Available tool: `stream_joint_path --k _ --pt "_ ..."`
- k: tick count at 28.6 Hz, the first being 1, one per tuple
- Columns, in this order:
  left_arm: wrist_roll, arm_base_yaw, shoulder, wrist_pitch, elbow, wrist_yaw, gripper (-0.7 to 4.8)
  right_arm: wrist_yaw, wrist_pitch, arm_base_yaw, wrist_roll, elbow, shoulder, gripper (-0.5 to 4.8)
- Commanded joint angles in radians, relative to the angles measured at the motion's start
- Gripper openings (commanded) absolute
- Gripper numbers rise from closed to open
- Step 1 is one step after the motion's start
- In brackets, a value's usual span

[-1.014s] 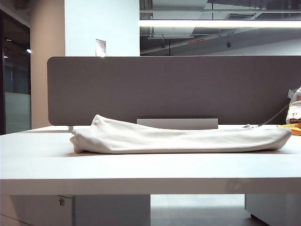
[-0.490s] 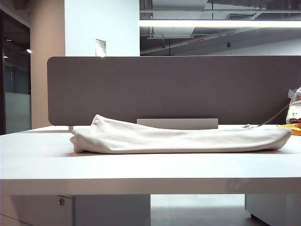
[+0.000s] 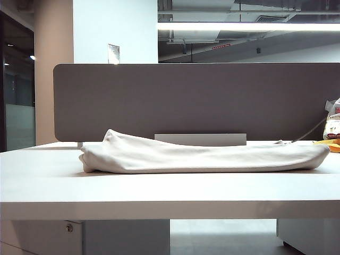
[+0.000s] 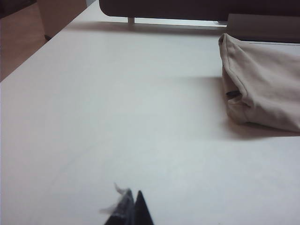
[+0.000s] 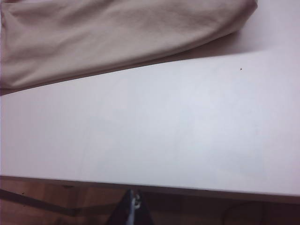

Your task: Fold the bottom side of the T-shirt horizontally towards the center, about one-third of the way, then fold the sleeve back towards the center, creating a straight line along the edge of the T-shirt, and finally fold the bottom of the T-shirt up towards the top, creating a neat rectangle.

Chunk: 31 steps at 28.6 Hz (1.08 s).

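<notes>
T-shirt [image 3: 204, 156] lay bunched in a long folded heap on the white worktop [image 3: 159, 191], just in front of the grey divider panel [image 3: 191, 101], left gripper [image 4: 131, 208] off its left end, jaws pressed together, holding nothing, right gripper [image 5: 133, 206] at the worktop's near edge, jaws closed too, empty, both well clear of the shirt

- My white table [image 3: 159, 194] fills the foreground.
- A dark grey partition panel [image 3: 196, 101] stands along its far edge.
- A white pillar [image 3: 114, 32] rises behind.
- A fluorescent strip light [image 3: 247, 26] glows overhead.
</notes>
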Motion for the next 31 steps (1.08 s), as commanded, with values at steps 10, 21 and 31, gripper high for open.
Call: stream_joint_path --k 10,21,31 --pt "-0.003 0.0 0.001 -0.003 -0.004 0.002 -0.05 0.285 0.098 0.068 -0.16 -0.003 -0.141 -0.05" --pt "-0.003 0.0 0.001 -0.003 -0.004 0.002 -0.05 0.313 0.397 0.125 -0.157 -0.197 -0.322 -0.05" --pt "-0.003 0.0 0.001 -0.003 -0.004 0.002 -0.05 0.365 0.288 0.124 -0.213 -0.207 -0.382 -0.05"
